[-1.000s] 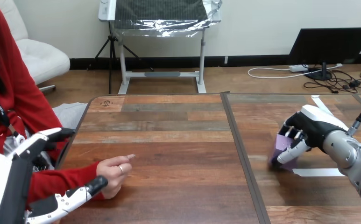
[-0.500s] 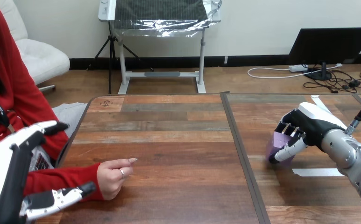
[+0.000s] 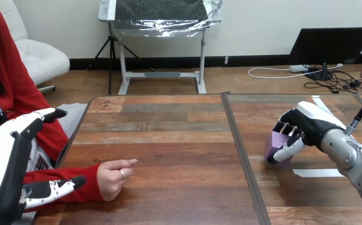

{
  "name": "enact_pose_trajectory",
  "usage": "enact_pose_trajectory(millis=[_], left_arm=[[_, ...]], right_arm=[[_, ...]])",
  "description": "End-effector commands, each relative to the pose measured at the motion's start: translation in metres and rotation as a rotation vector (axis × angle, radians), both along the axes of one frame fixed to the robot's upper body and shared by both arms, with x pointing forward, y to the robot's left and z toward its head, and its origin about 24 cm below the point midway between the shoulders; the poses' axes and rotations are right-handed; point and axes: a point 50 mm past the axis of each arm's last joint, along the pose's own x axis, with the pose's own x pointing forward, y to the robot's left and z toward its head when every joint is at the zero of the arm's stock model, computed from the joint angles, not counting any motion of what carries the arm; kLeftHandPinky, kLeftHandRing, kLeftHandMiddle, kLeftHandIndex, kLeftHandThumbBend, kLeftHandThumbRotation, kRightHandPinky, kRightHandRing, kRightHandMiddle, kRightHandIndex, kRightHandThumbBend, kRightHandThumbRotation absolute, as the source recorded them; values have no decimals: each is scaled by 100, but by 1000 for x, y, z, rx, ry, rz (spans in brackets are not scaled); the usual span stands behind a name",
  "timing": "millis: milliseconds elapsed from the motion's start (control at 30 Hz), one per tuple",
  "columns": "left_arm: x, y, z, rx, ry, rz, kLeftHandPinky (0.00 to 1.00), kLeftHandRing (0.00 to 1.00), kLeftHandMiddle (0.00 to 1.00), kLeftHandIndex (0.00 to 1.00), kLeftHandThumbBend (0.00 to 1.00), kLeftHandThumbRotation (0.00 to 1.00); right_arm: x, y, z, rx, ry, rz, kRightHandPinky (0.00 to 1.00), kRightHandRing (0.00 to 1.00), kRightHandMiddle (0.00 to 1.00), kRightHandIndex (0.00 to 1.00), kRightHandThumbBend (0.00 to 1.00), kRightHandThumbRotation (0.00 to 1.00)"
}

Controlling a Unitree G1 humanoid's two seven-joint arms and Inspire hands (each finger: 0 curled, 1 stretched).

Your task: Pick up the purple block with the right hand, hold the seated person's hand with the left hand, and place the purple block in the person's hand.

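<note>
The purple block (image 3: pixel 278 142) is on the right half of the table (image 3: pixel 179 136), gripped in my right hand (image 3: pixel 310 124): fingers curled over its top, thumb along its near side, ready to carry. It has not cleared the wood. My left hand (image 3: pixel 3 164) is spread wide, empty, beside the red sleeve (image 3: pixel 92 190), short of the person's hand (image 3: pixel 113 176) resting on the table.
</note>
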Motion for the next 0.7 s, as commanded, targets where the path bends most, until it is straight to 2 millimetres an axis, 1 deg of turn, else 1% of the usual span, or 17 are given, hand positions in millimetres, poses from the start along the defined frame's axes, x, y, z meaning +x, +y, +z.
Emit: enact_pose_trajectory(millis=[0, 67, 467, 667], left_arm=[[13, 3, 3, 51, -1, -26, 59, 72, 75, 75, 100, 17], [15, 4, 1, 65, 17, -32, 60, 72, 75, 75, 100, 16], [30, 5, -14, 155, 123, -71, 63, 72, 76, 75, 100, 19], [37, 4, -20, 151, 160, -106, 64, 72, 76, 74, 100, 14]], right_arm=[[12, 7, 22, 29, -113, 21, 48, 51, 56, 54, 75, 0], [12, 7, 23, 27, -115, 30, 48, 51, 56, 55, 75, 0], [14, 10, 27, 50, -130, 50, 48, 50, 54, 52, 74, 0], [15, 11, 28, 50, -130, 46, 48, 50, 54, 52, 74, 0]])
